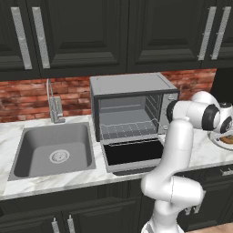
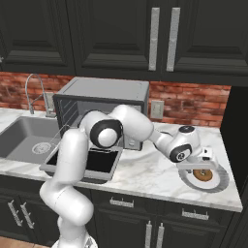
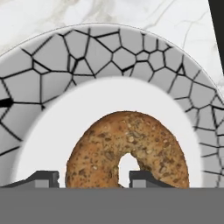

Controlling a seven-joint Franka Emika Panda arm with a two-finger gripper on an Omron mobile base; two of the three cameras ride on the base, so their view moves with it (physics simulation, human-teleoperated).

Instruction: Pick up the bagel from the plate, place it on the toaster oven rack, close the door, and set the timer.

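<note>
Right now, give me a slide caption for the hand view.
Hand view: fingers straddle one side of the seeded bagel lying on the crackle-rimmed plate.

One bagel (image 3: 127, 153), one plate (image 3: 87, 57), one toaster oven (image 1: 132, 107), one sink (image 1: 52, 150), one faucet.

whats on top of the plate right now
A seeded brown bagel lies on the plate, with the gripper straddling one side of its ring. The bagel's near edge is hidden.
</note>
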